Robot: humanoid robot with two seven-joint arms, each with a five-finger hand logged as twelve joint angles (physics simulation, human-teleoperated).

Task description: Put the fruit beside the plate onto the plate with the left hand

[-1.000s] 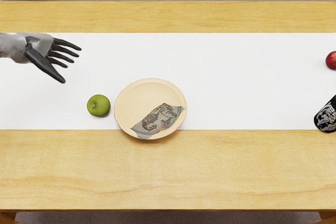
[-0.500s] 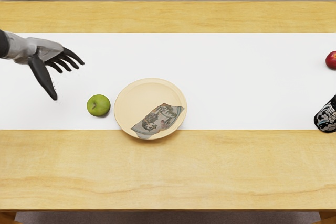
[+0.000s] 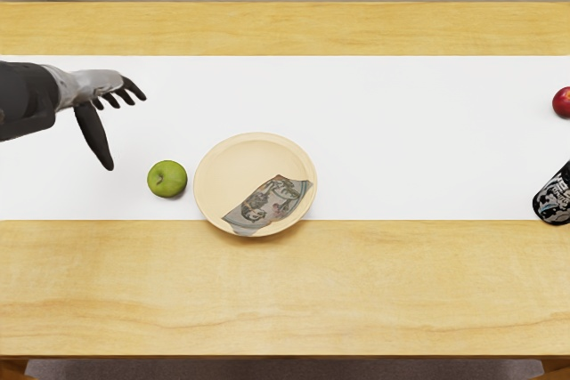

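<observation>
Over the last second the left hand has crept rightward along the white runner, more of its dark forearm showing at the picture's left edge, and its thumb has swung down to point toward the table. The fingers are spread wide and hold nothing. The green apple has not budged: it sits just left of the plate, close to its rim but not on it, and well apart from the hand. So we judge the reach is only under way, with the grasp not yet begun. The plate carries a printed patch we cannot read. At the right edge a red apple and a dark printed can are cut off. We see no right arm at all.
</observation>
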